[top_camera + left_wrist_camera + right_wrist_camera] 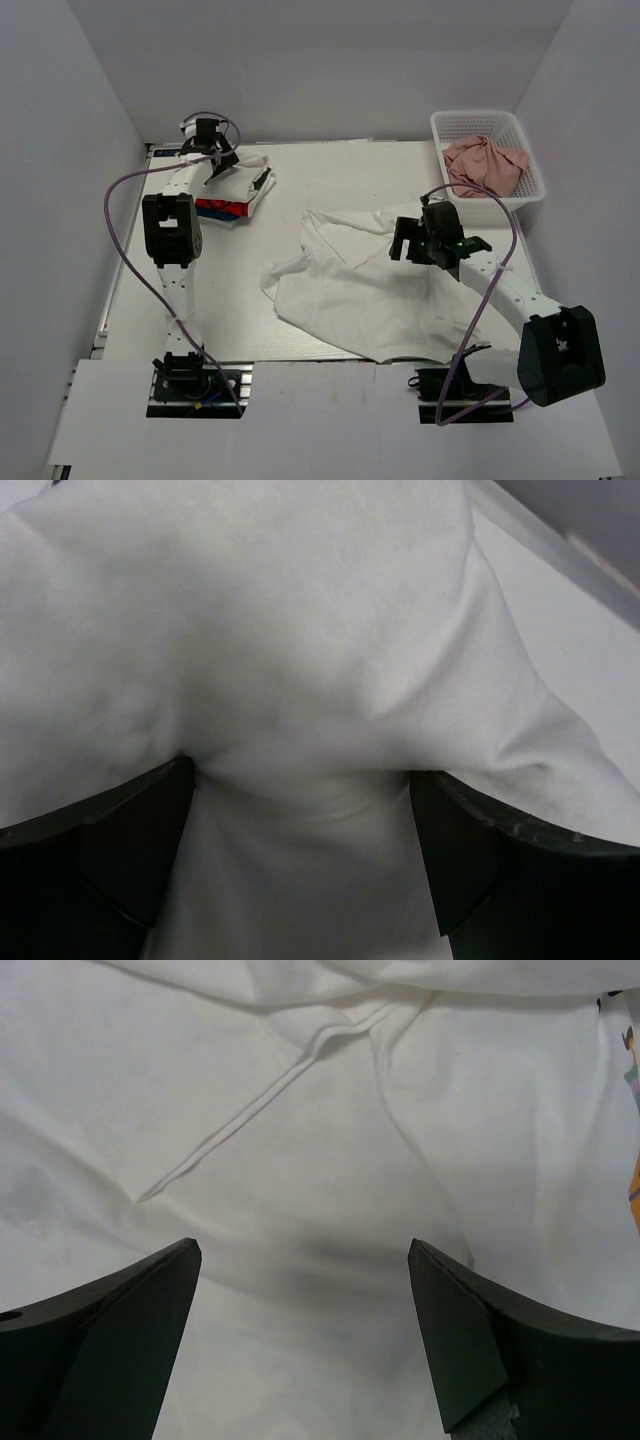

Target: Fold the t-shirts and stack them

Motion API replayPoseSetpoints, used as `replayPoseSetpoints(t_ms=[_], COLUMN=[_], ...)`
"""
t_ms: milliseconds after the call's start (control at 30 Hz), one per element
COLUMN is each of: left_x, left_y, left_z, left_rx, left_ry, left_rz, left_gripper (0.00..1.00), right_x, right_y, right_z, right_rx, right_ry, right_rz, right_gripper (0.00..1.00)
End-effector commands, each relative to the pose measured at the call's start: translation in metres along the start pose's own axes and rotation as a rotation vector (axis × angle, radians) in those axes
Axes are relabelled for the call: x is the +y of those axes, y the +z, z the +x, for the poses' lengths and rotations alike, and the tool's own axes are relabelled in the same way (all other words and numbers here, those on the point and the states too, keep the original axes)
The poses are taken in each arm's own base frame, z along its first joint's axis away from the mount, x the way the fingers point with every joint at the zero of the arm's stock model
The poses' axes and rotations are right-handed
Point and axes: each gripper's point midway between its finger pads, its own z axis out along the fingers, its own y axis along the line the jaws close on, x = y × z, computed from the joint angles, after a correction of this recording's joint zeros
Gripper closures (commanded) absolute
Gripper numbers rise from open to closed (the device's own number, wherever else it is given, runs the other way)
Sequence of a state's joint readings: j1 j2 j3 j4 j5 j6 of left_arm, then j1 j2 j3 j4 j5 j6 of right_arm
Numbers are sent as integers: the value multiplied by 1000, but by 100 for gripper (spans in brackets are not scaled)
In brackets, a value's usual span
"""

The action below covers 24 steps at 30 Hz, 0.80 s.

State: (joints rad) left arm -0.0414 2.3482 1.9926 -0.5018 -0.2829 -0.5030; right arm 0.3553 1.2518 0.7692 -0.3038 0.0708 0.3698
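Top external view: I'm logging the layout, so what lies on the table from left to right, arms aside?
Stack of folded t-shirts → spread white t-shirt → white basket holding a pink cloth.

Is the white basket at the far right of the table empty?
No, a crumpled pink cloth lies inside the basket.
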Motion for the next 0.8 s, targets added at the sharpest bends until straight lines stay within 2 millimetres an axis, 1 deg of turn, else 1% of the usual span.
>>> replayPoseSetpoints(t_ms=[0, 33, 67, 100, 133, 167, 200, 267, 300, 333, 400, 433, 467, 500, 533, 567, 600, 633, 667, 700, 733, 767], left_x=[88, 88, 93, 98, 107, 110, 107, 93, 84, 80, 64, 64, 58, 57, 59, 52, 49, 45, 41, 27, 20, 20], left_y=[30, 32, 33, 31, 36, 38, 44, 48, 48, 49, 47, 50, 46, 45, 42, 30, 19, 14, 0, -44, -64, -73], left_z=[22, 19, 7, -2, -7, -9, -17, -28, -45, -51, -66, -66, -84, -88, -85, -100, -103, -95, -99, -125, -132, -115], left_rx=[87, 72, 51, 37, 29, 36, 13, -7, -65, -83, -119, -122, -163, -162, -130, -150, -144, -116, -119, -183, -209, -171], left_ry=[-80, -97, -121, -141, -167, -175, -195, -134, -127, -109, -65, -56, -46, -46, -38, -43, -42, -37, -29, -18, -7, 6], left_rz=[-275, -285, -298, -312, -323, -320, -292, -202, -154, -130, -46, -45, -29, -29, -42, -19, -2, 37, 68, 127, 157, 169], left_gripper=[0, 0, 0, 0, 0, 0, 0, 0, 0, 0, 0, 0, 0, 0, 0, 0, 0, 0, 0, 0, 0, 0], right_x=[14, 14, 14, 13, 15, 15, 14, 15, 16, 16, 16, 17, 16, 17, 17, 15, 15, 13, 13, 14, 14, 12], right_y=[-3, -3, -2, -1, 1, 3, 3, 6, 6, 8, 8, 7, 7, 7, 5, 5, 1, 0, -4, -7, -9, -10], right_z=[-27, -28, -31, -32, -36, -36, -35, -39, -39, -41, -45, -45, -45, -46, -48, -46, -51, -51, -55, -57, -59, -59], right_rx=[-79, -79, -85, -88, -89, -84, -78, -74, -71, -71, -75, -77, -73, -76, -78, -71, -86, -85, -97, -106, -114, -115], right_ry=[-33, -30, -25, -19, -16, -16, -13, -18, -19, -22, -20, -26, -23, -30, -36, -38, -47, -54, -51, -57, -58, -54], right_rz=[-55, -49, -48, -44, -41, -41, -34, -32, -36, -33, -31, -33, -31, -32, -31, -19, -16, -7, -6, -8, -7, 1], right_gripper=[10, 10, 10, 10, 10, 10, 10, 10, 10, 10, 10, 10, 10, 10, 10, 10, 10, 10, 10, 10, 10, 10])
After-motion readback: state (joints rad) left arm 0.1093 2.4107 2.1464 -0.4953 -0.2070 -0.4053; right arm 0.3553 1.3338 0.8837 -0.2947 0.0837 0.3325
